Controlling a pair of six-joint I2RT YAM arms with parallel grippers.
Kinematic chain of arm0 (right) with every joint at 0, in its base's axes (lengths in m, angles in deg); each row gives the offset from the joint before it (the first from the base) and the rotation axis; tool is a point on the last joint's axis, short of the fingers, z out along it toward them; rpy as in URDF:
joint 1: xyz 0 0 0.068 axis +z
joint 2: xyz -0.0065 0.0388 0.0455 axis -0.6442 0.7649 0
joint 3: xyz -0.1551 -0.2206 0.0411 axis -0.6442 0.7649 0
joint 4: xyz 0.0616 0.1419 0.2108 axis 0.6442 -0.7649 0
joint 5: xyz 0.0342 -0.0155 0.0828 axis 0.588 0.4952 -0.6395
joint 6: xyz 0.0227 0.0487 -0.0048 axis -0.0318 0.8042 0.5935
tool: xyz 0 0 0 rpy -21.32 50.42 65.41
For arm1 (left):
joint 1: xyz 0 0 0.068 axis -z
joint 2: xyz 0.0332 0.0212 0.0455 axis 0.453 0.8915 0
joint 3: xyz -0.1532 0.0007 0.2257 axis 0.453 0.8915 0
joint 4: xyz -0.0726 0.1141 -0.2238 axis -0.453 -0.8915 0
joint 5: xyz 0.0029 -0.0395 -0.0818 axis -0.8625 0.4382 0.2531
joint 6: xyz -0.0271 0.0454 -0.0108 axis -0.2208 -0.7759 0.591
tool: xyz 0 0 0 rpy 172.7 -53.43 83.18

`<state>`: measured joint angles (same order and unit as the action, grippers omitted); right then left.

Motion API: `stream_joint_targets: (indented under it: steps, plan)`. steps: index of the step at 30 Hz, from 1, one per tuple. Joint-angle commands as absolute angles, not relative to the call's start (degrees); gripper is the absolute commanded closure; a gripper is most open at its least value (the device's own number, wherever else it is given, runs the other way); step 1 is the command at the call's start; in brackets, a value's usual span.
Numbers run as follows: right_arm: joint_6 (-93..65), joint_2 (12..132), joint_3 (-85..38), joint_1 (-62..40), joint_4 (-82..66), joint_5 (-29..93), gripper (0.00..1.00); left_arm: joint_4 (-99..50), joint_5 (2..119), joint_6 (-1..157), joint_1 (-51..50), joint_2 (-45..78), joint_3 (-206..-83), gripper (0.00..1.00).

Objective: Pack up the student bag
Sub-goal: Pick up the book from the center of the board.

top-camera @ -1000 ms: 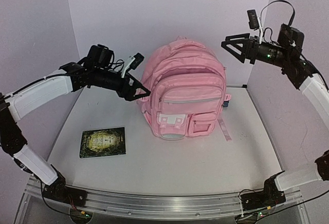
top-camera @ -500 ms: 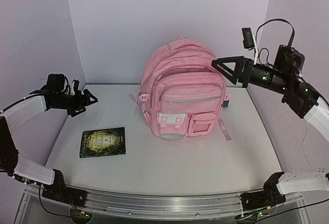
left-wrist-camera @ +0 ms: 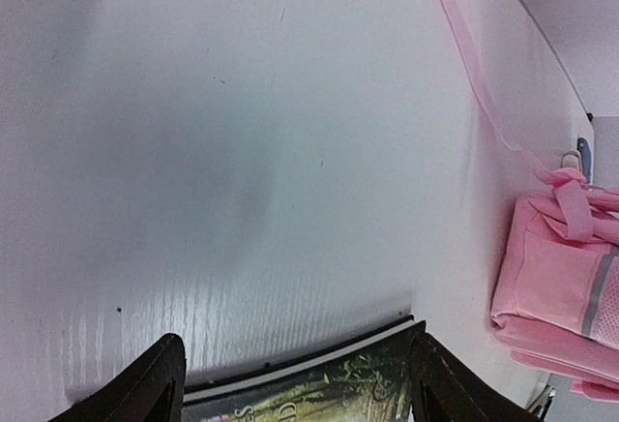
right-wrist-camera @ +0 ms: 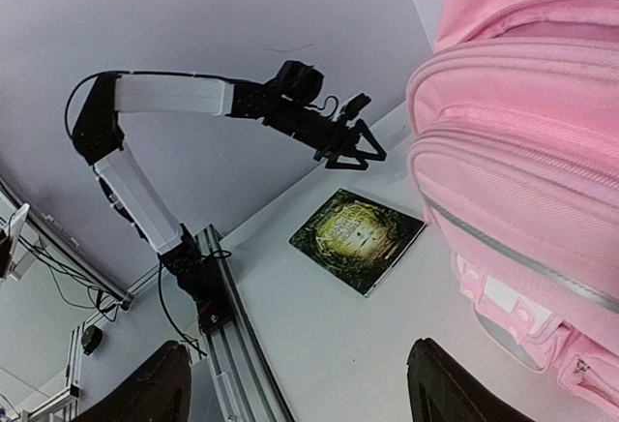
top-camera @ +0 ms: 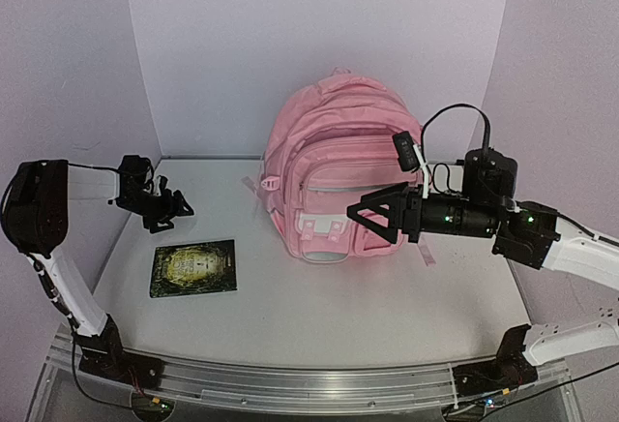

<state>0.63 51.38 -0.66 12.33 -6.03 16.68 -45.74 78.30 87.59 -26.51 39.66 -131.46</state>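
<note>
Standing student bag near book, cover lettering unreadable.

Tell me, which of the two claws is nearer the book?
The left gripper: it hangs by the book's far edge, jaws open. The right gripper is across the table, in front of the student bag.

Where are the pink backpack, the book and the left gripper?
pink backpack (top-camera: 343,156), top view, on its front panel.
book (top-camera: 193,267), top view, middle of its cover.
left gripper (top-camera: 179,217), top view, between its fingertips.
</note>
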Motion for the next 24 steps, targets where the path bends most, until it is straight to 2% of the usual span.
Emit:
stream_joint_targets:
  steps: [1, 8, 15, 24]
  plan:
    - [-0.10, 52.08, 0.27, 15.26, -2.32, 20.50, 0.24, -46.10, 77.39, 85.52, -25.36, 43.10, -133.78, 0.21]
    - [3.01, 55.96, 3.82, 19.69, 2.92, 22.45, 0.24, -48.50, 73.85, 85.79, -23.16, 43.73, -130.10, 0.20]
    - [4.72, 58.06, 4.77, 21.41, 5.59, 27.61, 0.24, -50.92, 71.20, 89.18, -17.27, 39.10, -126.58, 0.20]
    - [7.99, 58.18, 8.32, 22.05, 6.62, 31.71, 0.25, -48.26, 76.16, 98.36, -9.96, 33.10, -120.41, 0.20]
